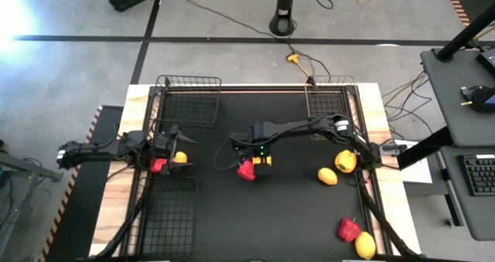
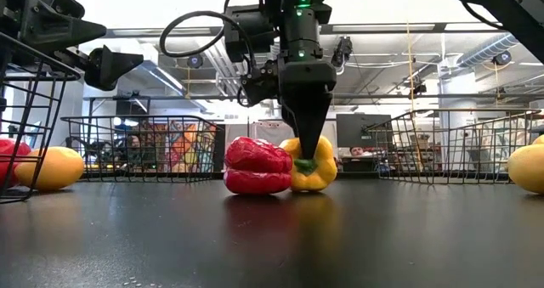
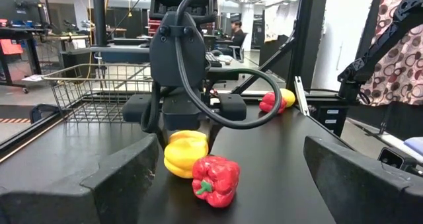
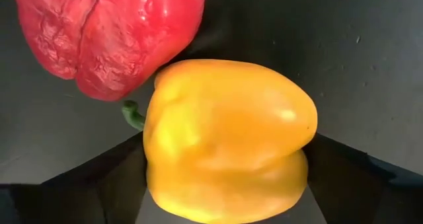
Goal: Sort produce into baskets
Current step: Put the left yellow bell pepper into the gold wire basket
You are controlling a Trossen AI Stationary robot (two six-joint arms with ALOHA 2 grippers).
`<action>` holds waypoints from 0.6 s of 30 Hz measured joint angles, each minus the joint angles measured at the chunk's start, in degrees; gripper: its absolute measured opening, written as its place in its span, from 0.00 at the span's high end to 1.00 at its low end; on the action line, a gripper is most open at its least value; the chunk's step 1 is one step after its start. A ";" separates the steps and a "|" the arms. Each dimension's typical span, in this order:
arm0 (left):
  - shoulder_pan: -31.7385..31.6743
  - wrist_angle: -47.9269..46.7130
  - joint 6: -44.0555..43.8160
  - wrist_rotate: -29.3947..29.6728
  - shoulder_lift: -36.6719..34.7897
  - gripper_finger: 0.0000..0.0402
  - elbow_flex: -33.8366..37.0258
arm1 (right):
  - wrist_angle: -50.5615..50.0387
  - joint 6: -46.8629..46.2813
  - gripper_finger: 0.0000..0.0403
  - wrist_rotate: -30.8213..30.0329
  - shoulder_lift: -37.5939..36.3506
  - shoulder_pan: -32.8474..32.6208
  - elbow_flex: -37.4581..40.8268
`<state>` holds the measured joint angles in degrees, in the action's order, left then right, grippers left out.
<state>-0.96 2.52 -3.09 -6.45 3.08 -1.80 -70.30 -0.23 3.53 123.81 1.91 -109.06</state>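
A yellow bell pepper (image 4: 225, 138) lies on the black table mid-way across, touching a red bell pepper (image 4: 106, 39) beside it. My right gripper (image 2: 310, 156) points straight down over the yellow pepper, one finger (image 4: 99, 178) on each side of it, jaws apart. My left gripper (image 1: 176, 142) waits open and level at the table's left, facing the two peppers (image 3: 198, 168). Wire baskets stand at the far left (image 1: 189, 100), far right (image 1: 329, 103) and near left (image 1: 166, 216). My right gripper comes at the yellow pepper's two sides (image 4: 301, 151) from above, pointing down, and its fingers lie close along them. Whether they touch it, I cannot tell. The pepper rests on the table against the red one.
A red piece (image 1: 158, 165) and a yellow piece (image 1: 179, 158) lie by the left arm. On the right lie a yellow pepper (image 1: 346, 161), a lemon-like oval (image 1: 328, 176), a red pepper (image 1: 349, 229) and another yellow piece (image 1: 365, 245). Cables hang from the right arm.
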 joint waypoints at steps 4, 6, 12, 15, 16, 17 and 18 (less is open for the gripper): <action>0.01 0.00 0.00 0.01 0.01 0.10 -0.02 | -0.23 -0.93 0.20 -0.02 -0.07 -0.02 0.00; 0.01 0.00 0.00 0.01 0.00 0.10 -0.01 | -1.88 -0.84 0.20 -0.07 -0.07 -0.02 -0.60; -0.01 0.00 0.00 0.01 0.01 0.10 -0.02 | -8.37 -1.60 0.20 -1.24 -2.66 0.13 -3.52; 0.00 -0.01 0.00 0.00 0.00 0.10 -0.01 | -10.49 -3.12 0.20 -4.07 -6.25 0.69 -3.27; -0.01 0.02 0.01 0.01 0.01 0.10 -0.02 | -10.77 -3.67 0.20 -5.16 -7.71 0.94 -3.00; 0.00 0.00 0.02 -0.01 0.01 0.10 -0.02 | -11.35 -4.60 0.20 -6.56 -9.41 1.27 -2.61; -0.01 -0.02 0.00 0.01 0.01 0.10 -0.02 | -11.94 -5.52 0.20 -8.48 -11.40 1.63 -1.96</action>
<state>-0.97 2.51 -3.09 -6.44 3.09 -1.83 -82.24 -5.75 -4.95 112.41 3.54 -111.01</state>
